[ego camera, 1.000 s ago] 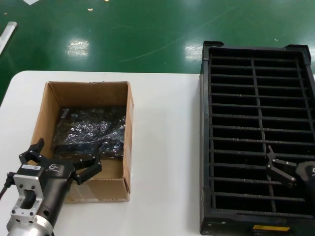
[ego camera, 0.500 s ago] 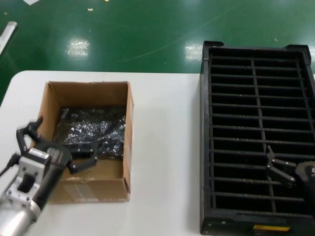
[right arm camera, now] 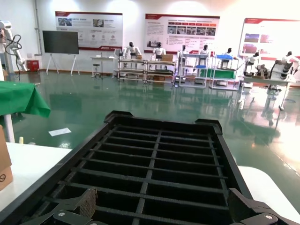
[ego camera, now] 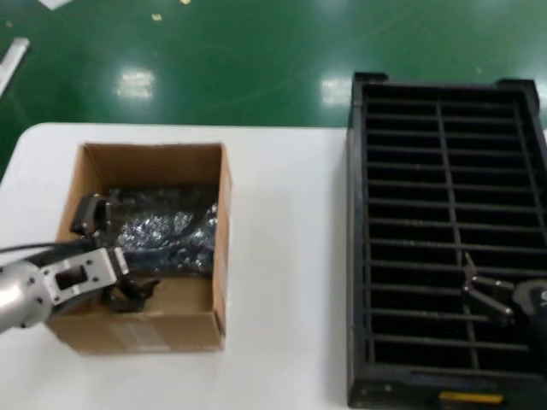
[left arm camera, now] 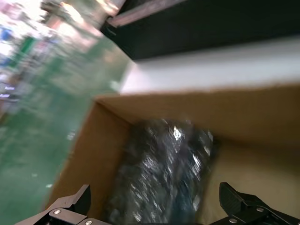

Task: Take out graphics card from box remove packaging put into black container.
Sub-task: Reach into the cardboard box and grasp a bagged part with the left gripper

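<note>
Box (ego camera: 144, 248) corrugated brown | packaging (ego camera: 167, 226) crinkly, glossy | left gripper (ego camera: 109, 252) inside, fingers apart | right gripper (ego camera: 487, 295) fingers apart

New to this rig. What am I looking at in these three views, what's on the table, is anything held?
It is a two-armed robot. One picture comes from its head, looking down; the others from a camera on each wrist.

On the white table sit a brown cardboard box and a black slotted crate.

The left gripper is open inside the box, over a shiny dark film bundle, holding nothing. The right gripper hangs open over the crate, also empty.
</note>
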Available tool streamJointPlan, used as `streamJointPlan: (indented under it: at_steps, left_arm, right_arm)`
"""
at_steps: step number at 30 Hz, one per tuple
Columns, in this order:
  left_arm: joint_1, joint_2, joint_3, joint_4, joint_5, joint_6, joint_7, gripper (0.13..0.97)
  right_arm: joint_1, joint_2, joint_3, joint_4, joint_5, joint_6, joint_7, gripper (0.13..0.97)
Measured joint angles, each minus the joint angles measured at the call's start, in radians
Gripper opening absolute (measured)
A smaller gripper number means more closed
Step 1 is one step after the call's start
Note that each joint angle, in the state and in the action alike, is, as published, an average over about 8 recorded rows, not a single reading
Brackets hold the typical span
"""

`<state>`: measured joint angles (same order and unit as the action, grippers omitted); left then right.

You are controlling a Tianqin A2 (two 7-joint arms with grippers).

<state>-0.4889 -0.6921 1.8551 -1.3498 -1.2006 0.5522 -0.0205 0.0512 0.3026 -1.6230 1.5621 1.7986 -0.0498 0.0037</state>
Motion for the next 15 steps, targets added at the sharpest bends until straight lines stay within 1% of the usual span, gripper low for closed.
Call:
streamJointPlan:
  at_steps: [2,3,5,7,9,12,15]
  left_arm:
    - [-0.064,0.006,0.036,0.064,0.028,0.041,0.030,0.966]
    - [-0.093,0.013,0.052,0.097,0.040,0.053,0.048,0.966]
    - [-0.149,0.034,0.078,0.166,0.058,0.062,0.091,0.966]
    - [-0.193,0.058,0.097,0.228,0.066,0.055,0.137,0.966]
    - [-0.225,0.081,0.111,0.280,0.065,0.039,0.182,0.958]
    - [-0.258,0.109,0.126,0.346,0.059,0.015,0.245,0.947]
    - [-0.278,0.130,0.141,0.400,0.053,-0.001,0.297,0.937]
  right_arm:
    - [0.000,0.000,0.000,0.000,0.000,0.000,0.000,0.966]
    - [0.000,0.000,0.000,0.000,0.000,0.000,0.000,0.966]
    - [0.000,0.000,0.000,0.000,0.000,0.000,0.000,0.966]
    - [0.000,0.000,0.000,0.000,0.000,0.000,0.000,0.966]
    - [0.000,0.000,0.000,0.000,0.000,0.000,0.000,0.966]
    - [0.000,0.000,0.000,0.000,0.000,0.000,0.000,0.966]
    - [0.000,0.000,0.000,0.000,0.000,0.000,0.000,0.966]
